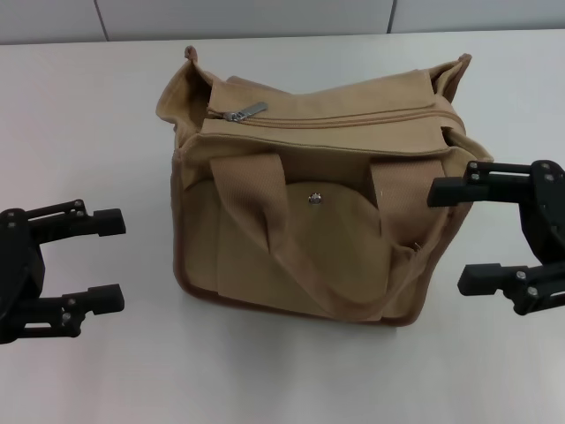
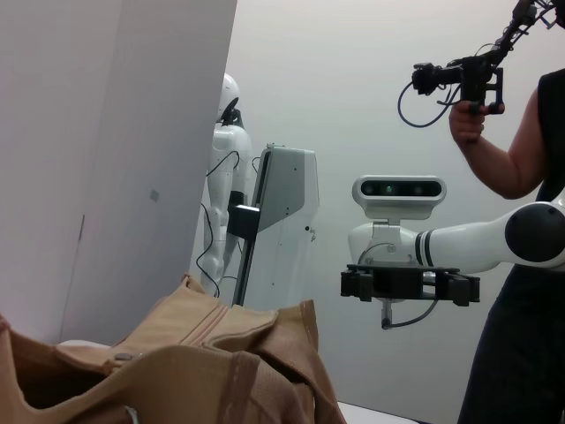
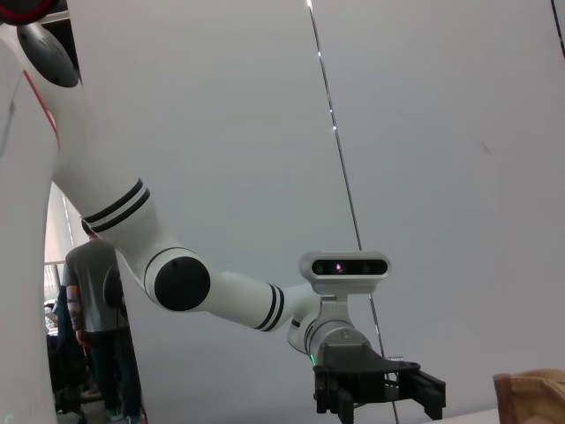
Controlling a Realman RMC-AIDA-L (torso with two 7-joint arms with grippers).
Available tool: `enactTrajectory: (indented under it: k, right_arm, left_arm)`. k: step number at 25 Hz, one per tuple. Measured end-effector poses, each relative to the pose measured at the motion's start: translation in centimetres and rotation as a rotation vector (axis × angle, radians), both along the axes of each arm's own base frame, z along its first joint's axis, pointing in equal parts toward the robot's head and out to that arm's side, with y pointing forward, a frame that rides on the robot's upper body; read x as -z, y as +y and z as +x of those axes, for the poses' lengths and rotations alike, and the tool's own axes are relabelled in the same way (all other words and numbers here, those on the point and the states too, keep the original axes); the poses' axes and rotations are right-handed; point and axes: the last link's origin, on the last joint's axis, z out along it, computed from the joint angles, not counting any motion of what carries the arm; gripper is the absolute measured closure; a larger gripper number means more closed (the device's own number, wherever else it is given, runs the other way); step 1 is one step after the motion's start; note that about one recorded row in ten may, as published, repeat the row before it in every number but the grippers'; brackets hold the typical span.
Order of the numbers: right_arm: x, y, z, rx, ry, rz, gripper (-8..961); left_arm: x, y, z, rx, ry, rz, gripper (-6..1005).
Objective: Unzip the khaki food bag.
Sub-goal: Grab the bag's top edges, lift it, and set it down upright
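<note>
The khaki food bag (image 1: 318, 194) stands upright in the middle of the white table (image 1: 88, 124). Its front pocket with a metal snap (image 1: 314, 199) faces me, and one webbing handle (image 1: 265, 212) hangs down the front. The top zipper is closed, with its silver pull (image 1: 244, 112) at the bag's left end. My left gripper (image 1: 113, 261) is open and empty, a little left of the bag's base. My right gripper (image 1: 452, 237) is open and empty, close beside the bag's right side. The bag also shows in the left wrist view (image 2: 194, 362) and its corner in the right wrist view (image 3: 530, 397).
A grey wall (image 1: 265, 13) runs behind the table's far edge. The left wrist view shows my right gripper (image 2: 410, 284) farther off, a person (image 2: 521, 177) holding a handheld device and a white robot (image 2: 228, 177) at the back. The right wrist view shows my left gripper (image 3: 375, 389).
</note>
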Motion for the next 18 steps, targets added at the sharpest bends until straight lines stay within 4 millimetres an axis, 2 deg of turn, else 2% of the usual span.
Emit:
enactTrajectory:
  k: [18]
  right_arm:
    - [0.09,-0.01,-0.05,0.0,0.002,-0.001,149]
  left_arm:
    - [0.87,0.26,0.46,0.004,-0.012,0.002,209]
